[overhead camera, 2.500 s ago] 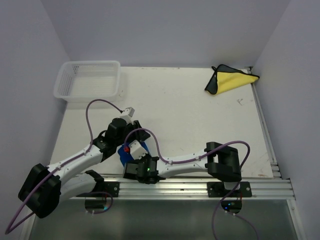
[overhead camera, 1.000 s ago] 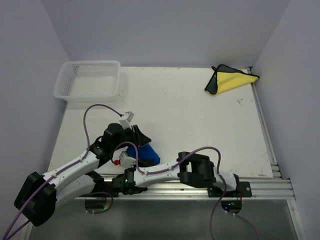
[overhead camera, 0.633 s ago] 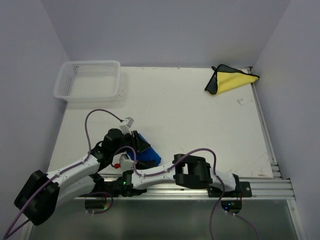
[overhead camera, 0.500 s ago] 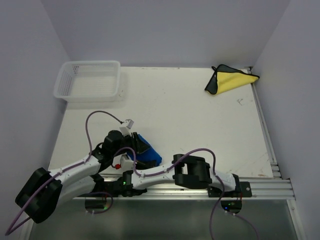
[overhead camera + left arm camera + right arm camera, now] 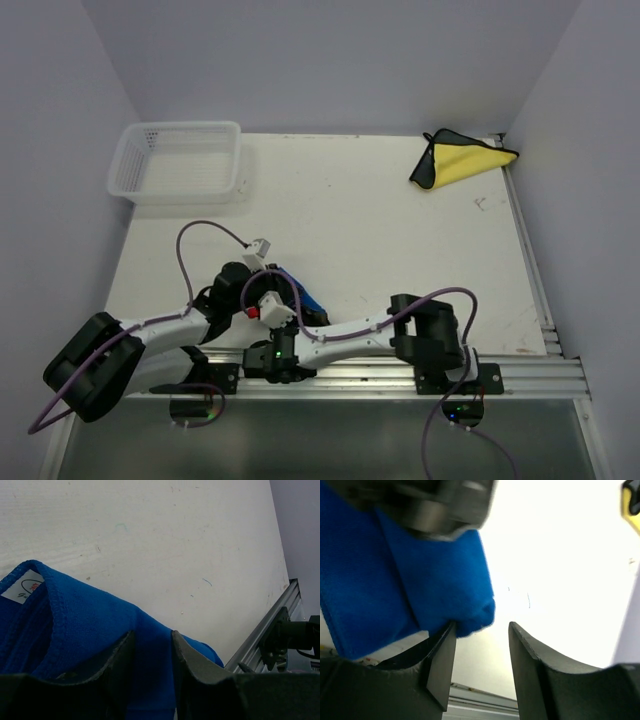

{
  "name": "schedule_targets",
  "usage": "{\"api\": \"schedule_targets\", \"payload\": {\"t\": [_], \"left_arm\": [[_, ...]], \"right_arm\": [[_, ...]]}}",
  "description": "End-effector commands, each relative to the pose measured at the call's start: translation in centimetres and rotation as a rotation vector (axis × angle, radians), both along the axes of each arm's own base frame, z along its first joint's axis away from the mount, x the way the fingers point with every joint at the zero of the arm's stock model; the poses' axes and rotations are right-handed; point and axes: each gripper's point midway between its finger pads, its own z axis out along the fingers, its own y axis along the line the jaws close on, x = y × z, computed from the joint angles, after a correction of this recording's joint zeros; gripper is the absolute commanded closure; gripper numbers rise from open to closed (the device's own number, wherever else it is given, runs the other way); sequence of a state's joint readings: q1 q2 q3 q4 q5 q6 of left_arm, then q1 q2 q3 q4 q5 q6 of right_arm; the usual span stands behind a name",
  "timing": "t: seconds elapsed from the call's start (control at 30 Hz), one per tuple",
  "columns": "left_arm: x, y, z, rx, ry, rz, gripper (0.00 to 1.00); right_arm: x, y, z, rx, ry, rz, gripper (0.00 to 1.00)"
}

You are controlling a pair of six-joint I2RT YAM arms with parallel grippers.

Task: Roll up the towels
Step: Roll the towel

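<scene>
Left end effector (image 5: 150, 641) pinching blue towel (image 5: 75, 612), right end effector (image 5: 482, 632) parted

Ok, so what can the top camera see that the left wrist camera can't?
Only the top camera shows the white basket in the far left corner, the yellow towel in the far right corner, and both whole arms. Only the left wrist camera shows the little white label on the blue towel, and the left hand with its dark fingers up close. Both show the blue towel and the white table.
</scene>
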State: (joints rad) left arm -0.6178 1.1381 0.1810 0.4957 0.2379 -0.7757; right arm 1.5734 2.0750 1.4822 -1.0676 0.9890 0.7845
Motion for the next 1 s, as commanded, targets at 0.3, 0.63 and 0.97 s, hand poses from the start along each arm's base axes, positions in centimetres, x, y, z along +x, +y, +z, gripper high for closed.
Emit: {"api": "schedule_targets", "payload": {"t": [0.3,0.63,0.97], "left_arm": [[-0.7,2.1,-3.8,0.129,0.071,0.052,0.6],[-1.0,2.3,-3.8,0.132,0.076,0.058,0.6],[-1.9,3.4,-4.4,0.137,0.095,0.091,0.61]], "right_arm": [[0.0,-2.0,3.9,0.542,0.006,-0.05,0.48],[1.6,-0.3,4.4,1.128,0.35,-0.07,0.47],[2.3,0.6,3.9,1.314,0.539,-0.066,0.39]]}}
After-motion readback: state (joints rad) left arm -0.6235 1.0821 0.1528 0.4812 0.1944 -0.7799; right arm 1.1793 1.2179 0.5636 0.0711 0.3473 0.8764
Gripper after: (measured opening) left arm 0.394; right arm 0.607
